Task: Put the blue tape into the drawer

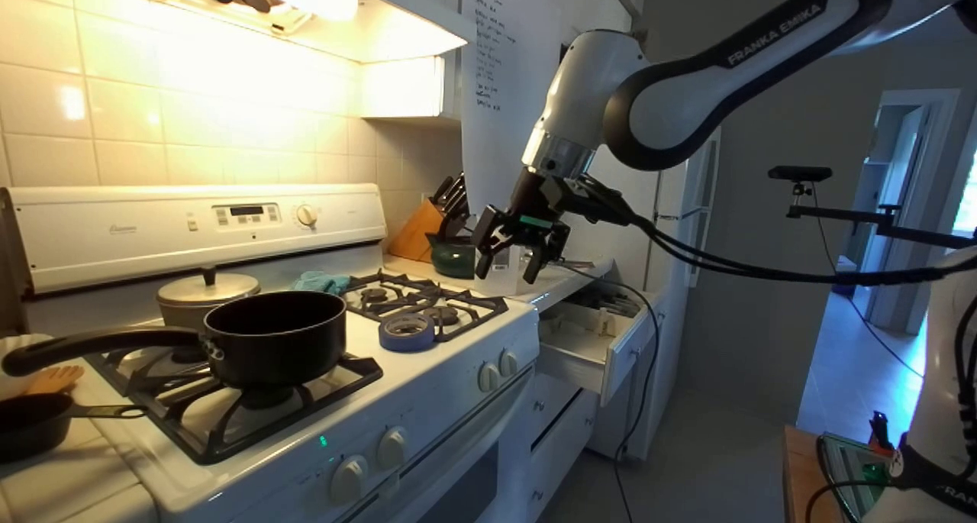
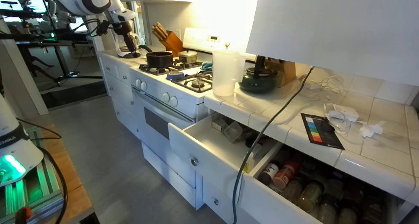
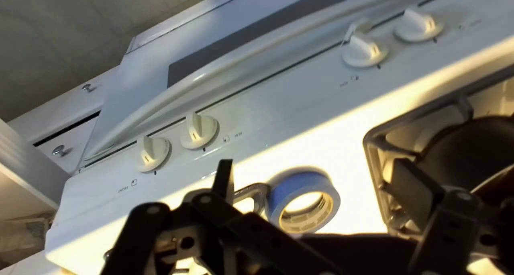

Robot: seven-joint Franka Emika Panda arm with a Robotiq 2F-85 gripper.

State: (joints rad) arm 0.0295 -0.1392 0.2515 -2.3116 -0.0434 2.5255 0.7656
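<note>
The blue tape (image 1: 407,343) is a flat ring lying on the white stovetop near its front, between the burner grates. It also shows in an exterior view (image 2: 175,75) and in the wrist view (image 3: 296,186). My gripper (image 1: 507,269) is open and empty, pointing down, raised above the stove's right side. In the wrist view the gripper's spread fingers (image 3: 314,170) frame the tape, which lies apart from them, nearer the left finger. The drawer (image 1: 611,378) beside the stove is pulled open; its white front (image 2: 209,162) and pale interior with a few small containers show.
A black pot (image 1: 278,340) stands on the left front burner. A translucent pitcher (image 2: 226,75) and green kettle (image 2: 258,83) stand on the counter. A neighbouring open drawer (image 2: 271,199) holds spice jars. A dark cable (image 2: 262,132) hangs across the open drawers.
</note>
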